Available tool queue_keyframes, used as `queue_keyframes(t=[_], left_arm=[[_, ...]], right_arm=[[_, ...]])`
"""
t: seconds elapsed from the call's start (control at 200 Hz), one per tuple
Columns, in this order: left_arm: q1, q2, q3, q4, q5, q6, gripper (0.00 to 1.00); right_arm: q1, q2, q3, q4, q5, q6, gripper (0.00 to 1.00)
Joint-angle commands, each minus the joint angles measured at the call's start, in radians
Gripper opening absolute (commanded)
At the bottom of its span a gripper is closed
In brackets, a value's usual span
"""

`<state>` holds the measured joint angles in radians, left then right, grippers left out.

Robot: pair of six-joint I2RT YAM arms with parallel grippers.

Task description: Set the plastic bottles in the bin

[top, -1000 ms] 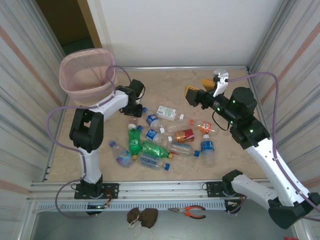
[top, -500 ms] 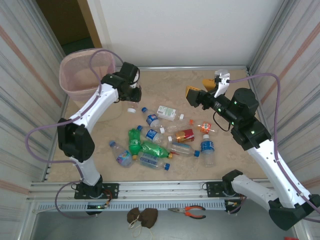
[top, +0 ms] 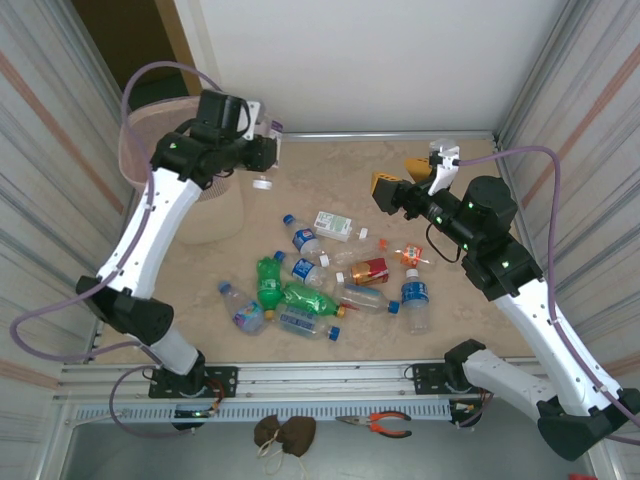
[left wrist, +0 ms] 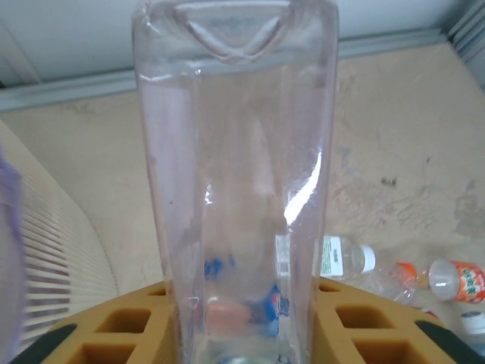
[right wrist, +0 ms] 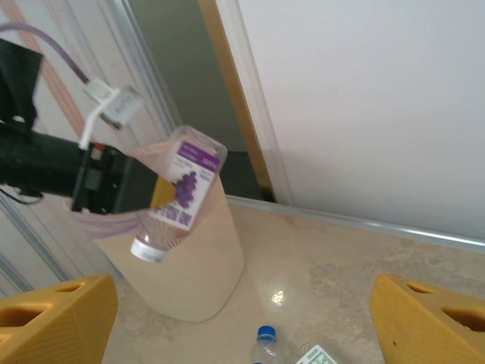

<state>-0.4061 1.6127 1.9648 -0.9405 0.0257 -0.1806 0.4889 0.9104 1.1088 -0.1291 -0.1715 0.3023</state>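
My left gripper (top: 262, 152) is raised beside the rim of the pale pink bin (top: 215, 212), shut on a clear plastic bottle (top: 263, 172) with a purple label and a white cap that hangs cap-down. In the left wrist view this bottle (left wrist: 235, 174) stands between the yellow fingers (left wrist: 114, 327), with the bin's ribbed wall (left wrist: 61, 258) at the left. The right wrist view shows the held bottle (right wrist: 180, 189) in front of the bin (right wrist: 201, 262). Several more plastic bottles (top: 320, 280) lie mid-table. My right gripper (top: 398, 177) hovers open over the back right, with nothing between its fingers (right wrist: 53, 318).
Corrugated metal walls close in the left and right sides of the table. Orange-handled pliers (top: 375, 424) lie on the front ledge below the rail. A blue-capped bottle (right wrist: 265, 345) lies on the table to the left of my right gripper. Bare floor lies between the bin and the bottle pile.
My left arm has lifted the purple-labelled bottle off the table, almost straight up beside the bin. The right arm has stayed still.
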Motion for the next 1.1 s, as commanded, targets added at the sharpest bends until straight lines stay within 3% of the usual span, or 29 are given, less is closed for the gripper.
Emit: queue_keyframes(t=[0.0, 0.301, 0.656, 0.862, 1.092], left_arm=[[0.041, -0.052, 0.071, -0.016, 0.023, 0.022, 0.33], [0.195, -0.058, 0.16, -0.049, 0.028, 0.035, 0.32], [0.42, -0.008, 0.141, -0.103, 0.017, 0.066, 0.31], [0.474, 0.051, 0.068, -0.091, 0.034, 0.091, 0.3], [0.475, 0.115, -0.071, -0.041, 0.069, 0.087, 0.28]], right_arm=[[-0.006, 0.002, 0.013, 0.022, 0.009, -0.014, 0.85], [-0.006, 0.005, 0.015, 0.023, 0.006, -0.012, 0.85], [-0.006, 0.005, 0.014, 0.017, 0.007, -0.012, 0.85], [-0.006, 0.017, 0.016, 0.024, 0.003, -0.005, 0.85], [-0.006, 0.024, 0.02, 0.029, 0.0, -0.003, 0.85]])
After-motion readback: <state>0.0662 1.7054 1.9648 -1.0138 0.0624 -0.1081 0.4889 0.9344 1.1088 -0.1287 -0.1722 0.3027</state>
